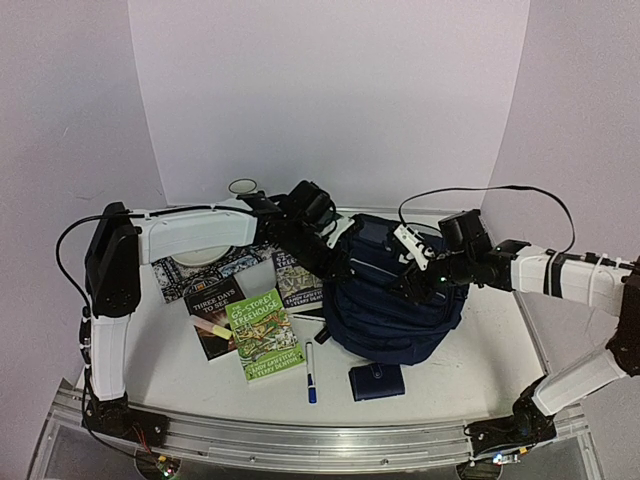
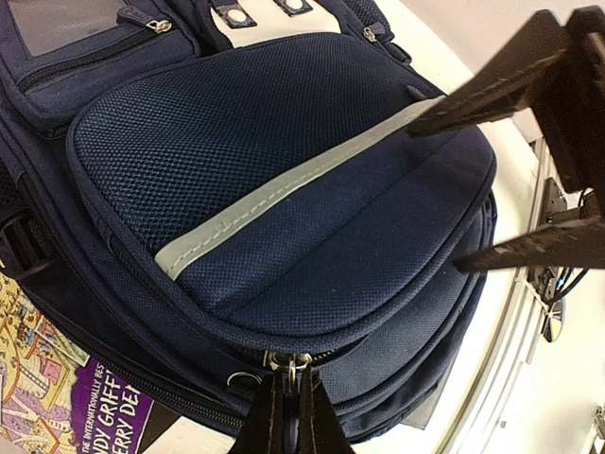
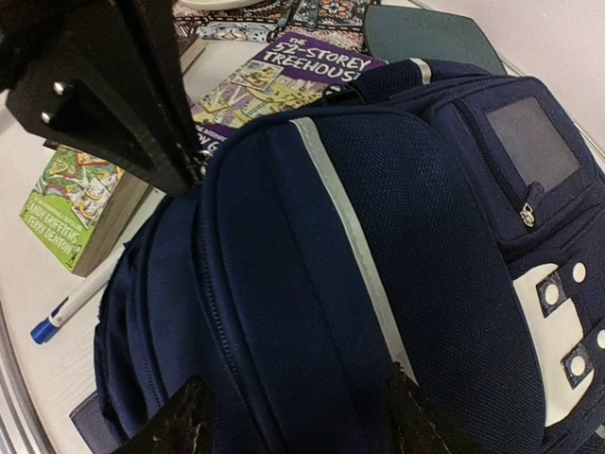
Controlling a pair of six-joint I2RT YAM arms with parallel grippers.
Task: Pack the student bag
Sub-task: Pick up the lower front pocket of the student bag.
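Student bag: the student bag [image 1: 395, 300] lies right of centre on the table [image 1: 480, 360], front face up, with an arm reaching in from either side.
Left gripper: the left gripper [image 2: 288, 402] is down at the bag's edge. Its own camera shows it pinched tight on a zipper pull [image 2: 289, 363], which the overhead view is too small to show.
Right gripper: the right gripper [image 3: 298, 397] has its fingers spread wide, one on either side of the rounded front pocket. The left wrist view confirms the gap. I cannot tell whether the fingers touch the fabric.
Stripe: a thin pale stripe [image 3: 345, 218] runs across the pocket. It is sharp in both wrist views and barely there from above.
Window pocket: the window pocket [image 3: 529, 142], with a white snap patch beside it, is clearest from the right wrist.
Purple book: the purple book [image 1: 297, 282] is tucked against the bag's left side and partly hidden by it.
Teal plate: the teal plate [image 3: 425, 33] lies beyond the bag in the right wrist view only.
Green book: the green book [image 1: 265, 335] sits left of the bag and overlaps a dark book [image 1: 210, 318].
Pen: the pen [image 1: 310, 372] lies between the green book and the wallet [image 1: 377, 381], which sits just in front of the bag.
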